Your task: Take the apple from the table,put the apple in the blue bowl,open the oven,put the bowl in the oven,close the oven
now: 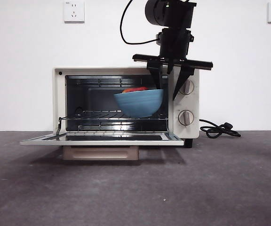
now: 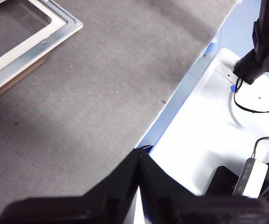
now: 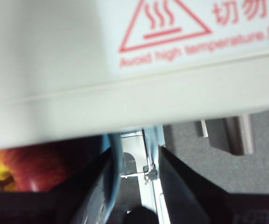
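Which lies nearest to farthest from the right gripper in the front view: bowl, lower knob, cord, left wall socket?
From the right gripper:
1. Bowl, at its jaws, in the oven.
2. Lower knob, just below right.
3. Cord, on the table, right.
4. Left wall socket, far upper left.

Oven (image 3: 125,93) top: red heat-warning triangle w/ "Avoid high temperature", plus partly cut-off Chinese characters.

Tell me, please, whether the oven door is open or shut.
Open: the oven door lies folded down flat, exposing the rack and blue bowl.

Dark grey table (image 1: 229,188) under me.
My oven (image 1: 126,106) sits on it, black cord (image 1: 219,130) coiled beside.
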Motion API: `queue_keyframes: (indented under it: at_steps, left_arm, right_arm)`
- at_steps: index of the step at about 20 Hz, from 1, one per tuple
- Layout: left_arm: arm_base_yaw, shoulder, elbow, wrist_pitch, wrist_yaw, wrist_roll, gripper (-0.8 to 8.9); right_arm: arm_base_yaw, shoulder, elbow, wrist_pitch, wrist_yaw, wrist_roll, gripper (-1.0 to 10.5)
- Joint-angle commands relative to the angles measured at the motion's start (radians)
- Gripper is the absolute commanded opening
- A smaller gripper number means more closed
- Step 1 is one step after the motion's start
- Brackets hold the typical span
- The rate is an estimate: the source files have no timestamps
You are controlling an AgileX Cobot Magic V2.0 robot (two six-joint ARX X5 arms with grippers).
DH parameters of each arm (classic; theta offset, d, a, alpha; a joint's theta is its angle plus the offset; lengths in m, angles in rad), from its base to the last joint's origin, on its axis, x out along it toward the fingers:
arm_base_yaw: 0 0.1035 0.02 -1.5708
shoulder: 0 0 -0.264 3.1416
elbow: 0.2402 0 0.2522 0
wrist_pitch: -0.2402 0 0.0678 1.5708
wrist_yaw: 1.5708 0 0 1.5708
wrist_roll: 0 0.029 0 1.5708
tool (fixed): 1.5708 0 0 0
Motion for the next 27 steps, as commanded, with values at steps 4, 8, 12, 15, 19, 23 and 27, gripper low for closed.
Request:
queue_keyframes:
  at_steps: [4,8,12,15,19,23,27]
  left_arm:
    - [-0.002,0.004,-0.002,0.001,0.000,0.008,-0.05]
    - [-0.002,0.012,-0.002,0.004,-0.001,0.008,-0.05]
    - [-0.002,0.021,-0.002,0.005,-0.003,0.008,-0.05]
    - [-0.002,0.031,-0.002,0.013,-0.008,0.008,-0.05]
    - [-0.001,0.042,-0.002,0.043,-0.035,0.008,-0.05]
    - [0.000,0.061,-0.002,0.062,-0.137,0.006,-0.05]
    - [0.011,0.091,-0.002,0.082,-0.319,-0.035,-0.05]
  right_arm:
    - [0.006,-0.037,0.005,0.022,0.009,-0.020,1.6]
    - [0.006,-0.055,0.005,0.034,0.010,-0.040,1.6]
    - [0.006,-0.079,0.005,0.046,0.010,-0.045,1.6]
    - [0.006,-0.105,0.005,0.057,0.008,-0.069,1.6]
    - [0.006,-0.146,0.005,0.052,0.005,-0.113,1.6]
    - [0.008,-0.196,0.005,0.021,0.005,-0.175,1.6]
    - [0.026,-0.262,0.005,-0.036,0.008,-0.283,1.6]
